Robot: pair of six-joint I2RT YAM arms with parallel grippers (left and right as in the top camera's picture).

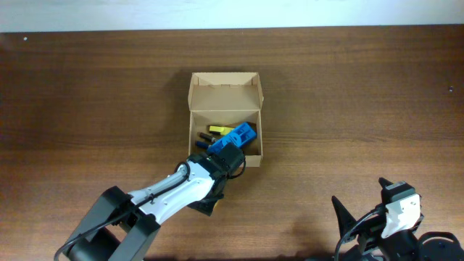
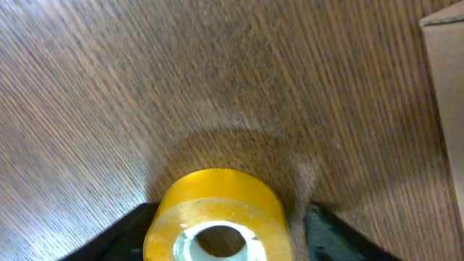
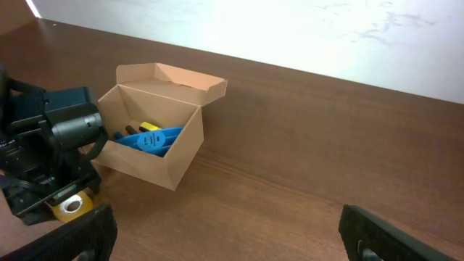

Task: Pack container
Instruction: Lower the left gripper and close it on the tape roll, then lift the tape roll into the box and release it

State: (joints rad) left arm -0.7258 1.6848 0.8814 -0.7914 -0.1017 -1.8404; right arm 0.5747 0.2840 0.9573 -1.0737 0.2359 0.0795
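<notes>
Left hand (image 2: 225, 239) grips a tape roll (image 2: 215, 217) just beside the open box (image 1: 225, 116), mid-desk (image 1: 362, 94). Right hand (image 3: 225, 239) idles, spread wide. Risk: the roll catches the box's near wall, shoving or tipping it.

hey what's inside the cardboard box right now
Inside the open cardboard box lie a flat blue plastic piece and something yellow, with dark items beside them. The left arm covers the box's near corner, so anything there is hidden.

Even lighting, blurred left-wrist close-up
</notes>
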